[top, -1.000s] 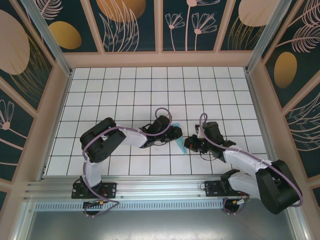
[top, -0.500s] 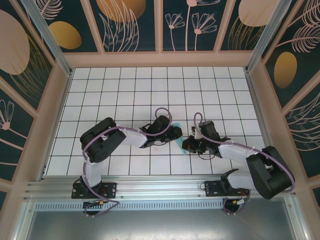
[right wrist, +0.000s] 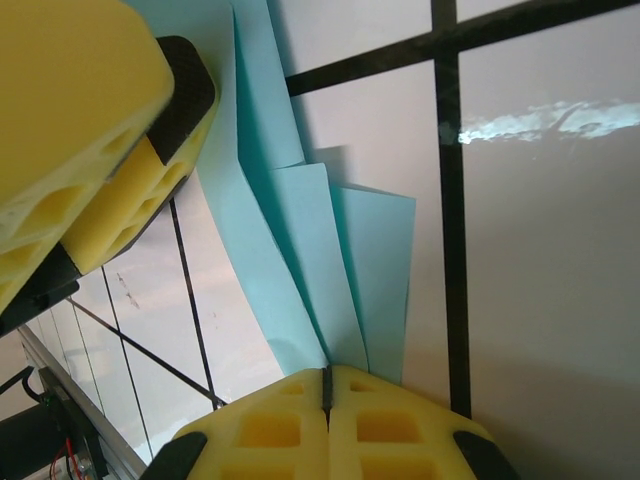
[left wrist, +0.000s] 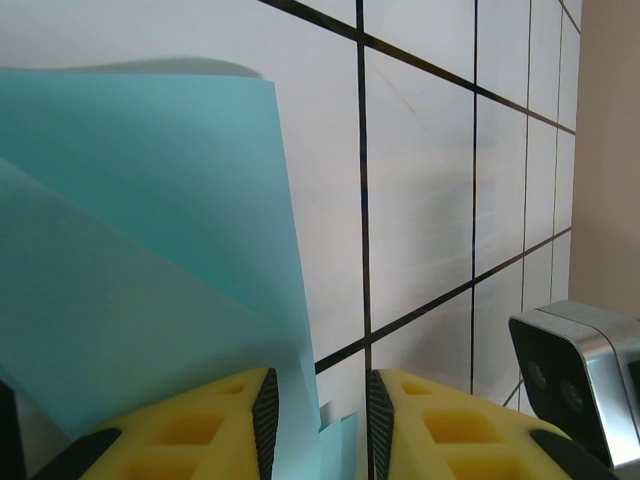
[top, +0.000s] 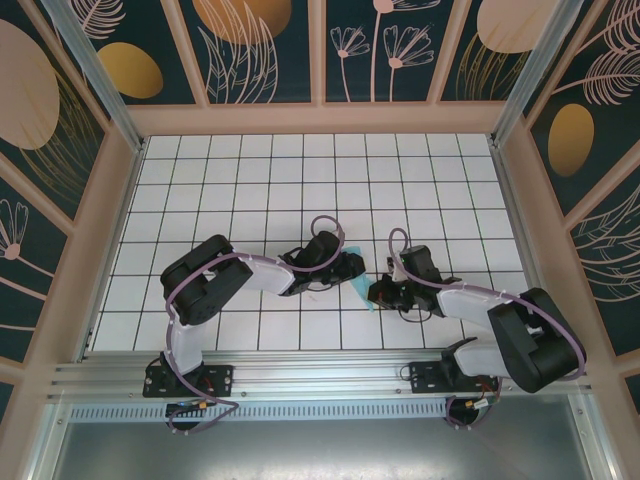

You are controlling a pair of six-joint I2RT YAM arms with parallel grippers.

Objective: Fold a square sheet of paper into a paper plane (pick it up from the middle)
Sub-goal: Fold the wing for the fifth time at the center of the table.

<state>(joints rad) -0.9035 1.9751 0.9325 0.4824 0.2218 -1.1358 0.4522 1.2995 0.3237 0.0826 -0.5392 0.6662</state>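
Now: right pincer (right wrist: 326, 385) clamped on the folded blue paper (right wrist: 300, 250), pinning its layers a little in front of the middle of the tabletop (top: 250, 180); left pincer (left wrist: 318, 400) straddles the sheet, jaws slightly apart, probably lining up a crease.

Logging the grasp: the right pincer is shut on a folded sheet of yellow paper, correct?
Not quite: the paper is light blue, not yellow. The rest holds: the right pincer is shut on the folded sheet, as the right wrist view shows.
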